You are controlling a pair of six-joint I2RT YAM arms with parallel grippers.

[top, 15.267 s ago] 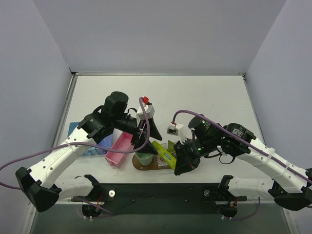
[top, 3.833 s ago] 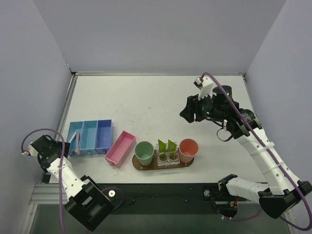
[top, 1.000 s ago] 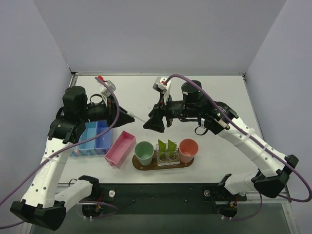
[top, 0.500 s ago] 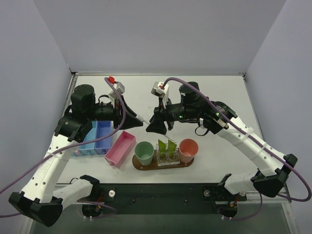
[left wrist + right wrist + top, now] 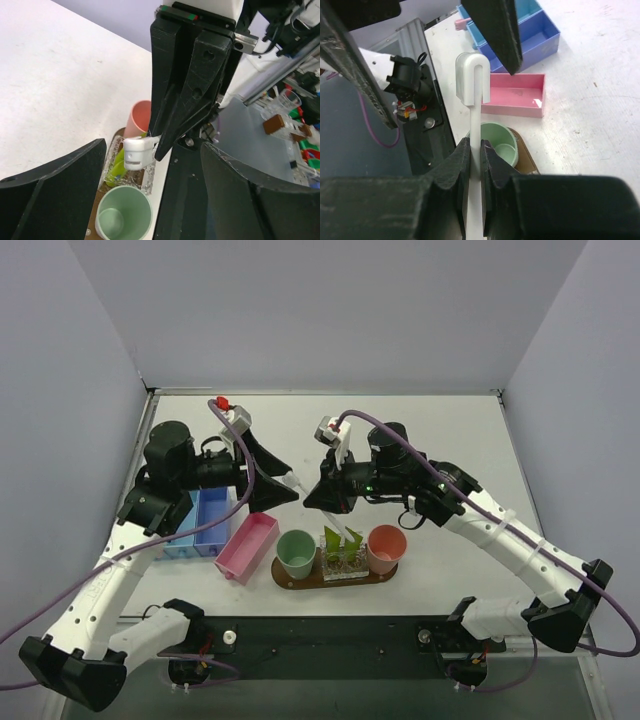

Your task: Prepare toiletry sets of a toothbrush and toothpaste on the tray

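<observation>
Step in hand, by the look of it: mid-air handover of a slim white plastic toothbrush point(image 5: 475, 125) between the two arms, above the white tabletop point(image 5: 400, 430) and just far of the brown oval wooden tray point(image 5: 320, 583).

Right hand point(image 5: 476, 150) narrow, clamped on the toothbrush handle, brush head pointing left toward the other arm. Left hand point(image 5: 283, 490) wide, fingers spread either side of the brush head in left wrist view, gaps both sides, no contact visible. So toothbrush carried by right hand alone.

On the tray, left to right:
- pale green plastic cup point(image 5: 296, 552), empty as seen from left wrist
- clear glass holder point(image 5: 342, 562) w/ two green toothpaste tubes point(image 5: 352, 540) standing in it
- salmon-pink plastic cup point(image 5: 386, 546), inside not clear enough to tell

Tray near the front edge of the tabletop, about mid-width. Pink rectangular plastic bin point(image 5: 248, 545) just left of it, blue plastic bins point(image 5: 205, 520) further left.

Next move, as a guess: close left hand on the brush head. Then let go w/ right hand, tip the toothbrush handle-down w/ left and lower it into a cup — green one prob. free. Care needed re. the long handle vs. the toothpaste tubes right below, plus risk of tipping a cup via a nudged rim. No brush seen in any cup yet — sets not complete.
</observation>
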